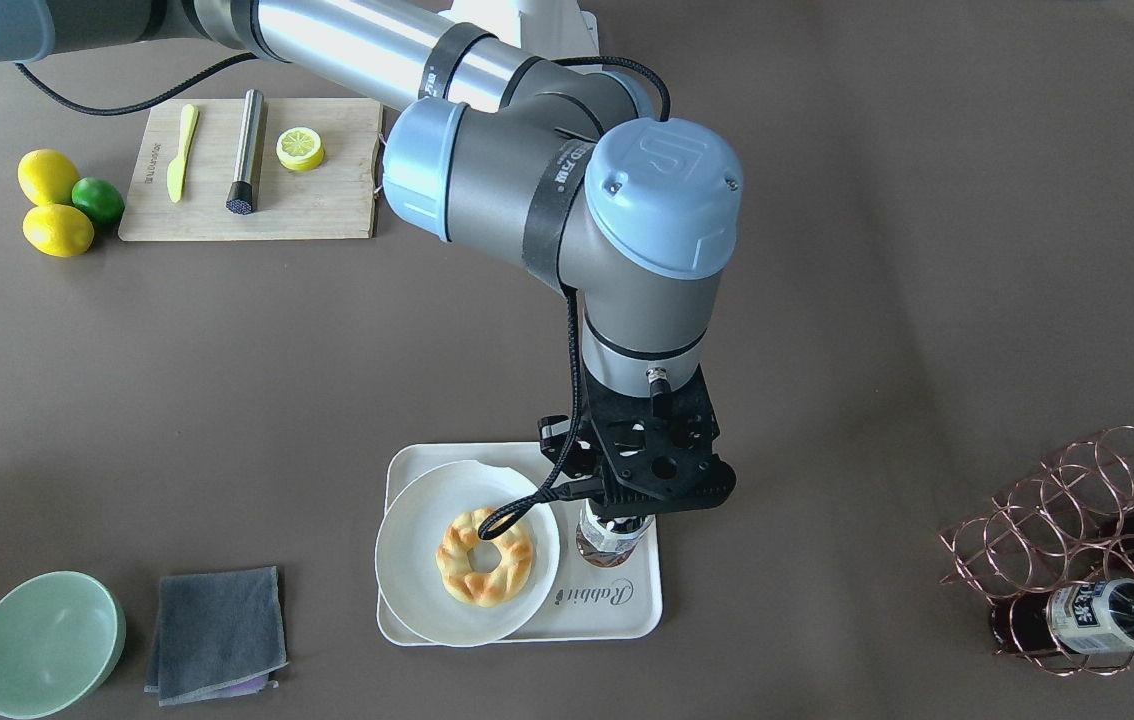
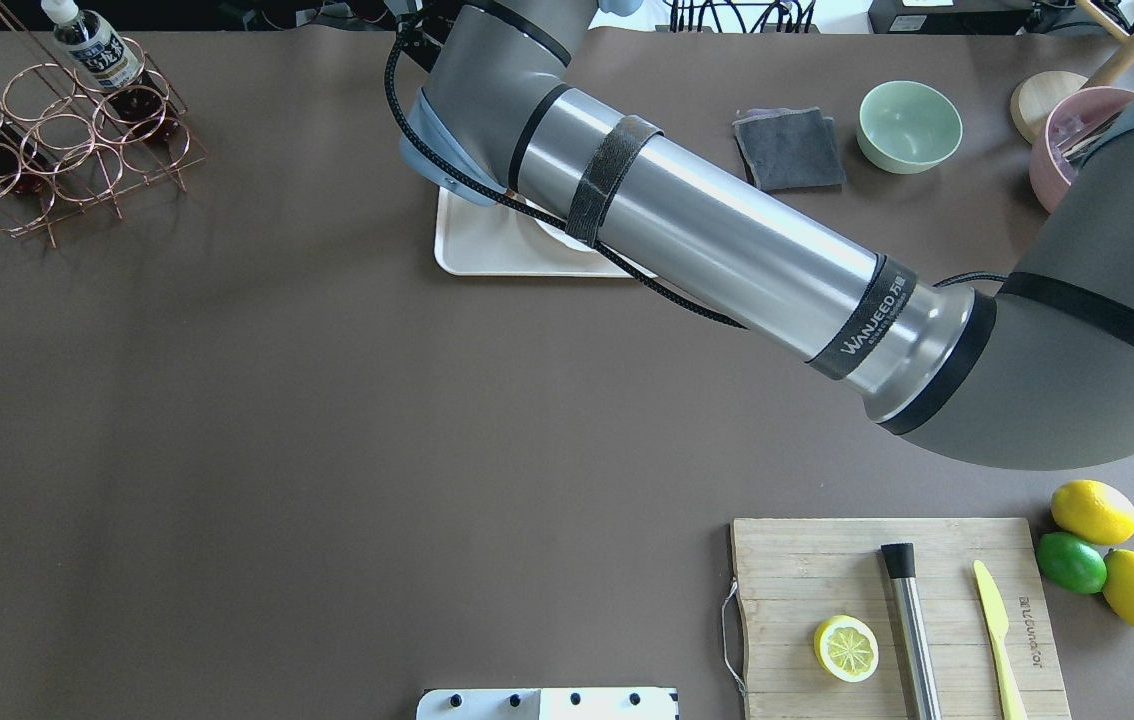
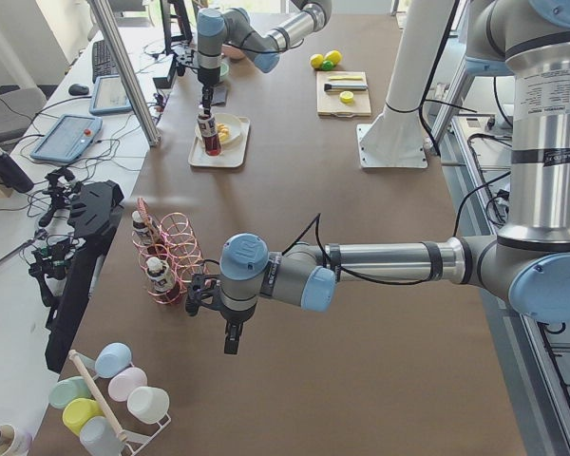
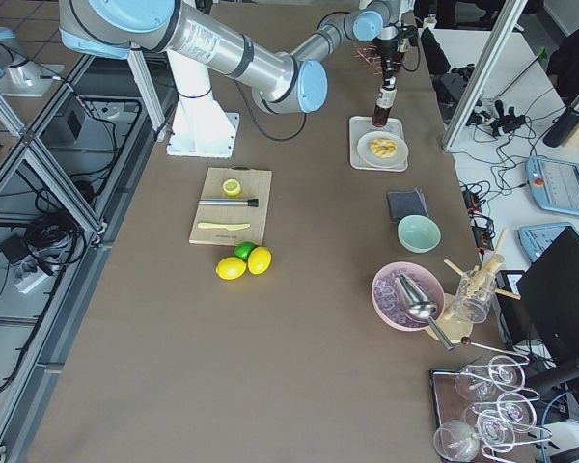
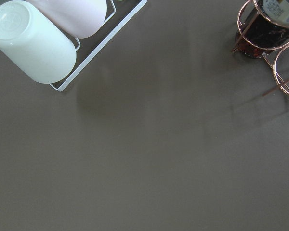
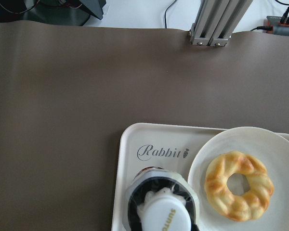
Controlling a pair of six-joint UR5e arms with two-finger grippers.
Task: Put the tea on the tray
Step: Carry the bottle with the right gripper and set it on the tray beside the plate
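Observation:
A tea bottle (image 1: 613, 538) with a white cap (image 6: 164, 216) stands upright on the cream tray (image 1: 617, 612), on its bare part beside the "Rabbit" script (image 6: 162, 152). My right gripper (image 1: 619, 515) reaches across the table and comes straight down over the bottle's top, shut on it; the black mount hides the fingers. Two more tea bottles (image 1: 1109, 614) lie in the copper wire rack (image 1: 1077, 520). My left gripper (image 3: 232, 340) hangs low over bare table beside the rack (image 3: 171, 255); I cannot tell whether it is open or shut.
A round white plate (image 1: 407, 560) with a doughnut (image 1: 484, 556) fills the tray's other half. A grey cloth (image 1: 217, 632) and a green bowl (image 1: 45, 644) lie nearby. The wooden board (image 1: 317, 205) carries a knife, a muddler and a lemon half. Upturned cups (image 5: 33, 41) show under the left wrist.

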